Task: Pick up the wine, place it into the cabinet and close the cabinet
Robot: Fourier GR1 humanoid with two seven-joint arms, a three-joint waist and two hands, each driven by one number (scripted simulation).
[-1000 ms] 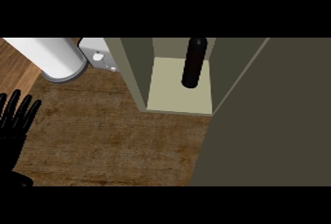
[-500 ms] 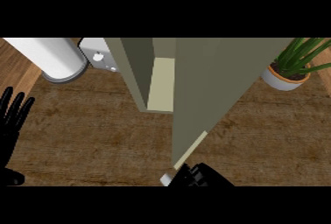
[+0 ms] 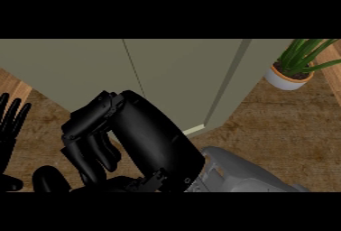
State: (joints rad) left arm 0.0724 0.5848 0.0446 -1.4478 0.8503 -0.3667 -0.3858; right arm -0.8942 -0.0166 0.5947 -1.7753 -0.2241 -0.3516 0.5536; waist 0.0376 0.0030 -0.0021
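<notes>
Grey-green cabinet point(image 3: 180, 76) shows a plain, flat front.

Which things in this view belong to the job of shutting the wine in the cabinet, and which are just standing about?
Part of the job:
cabinet
right hand, in front of the cabinet's doors
(the wine bottle is not in view)

Just standing about:
potted plant
wooden counter
left hand, resting open at the left edge
</notes>
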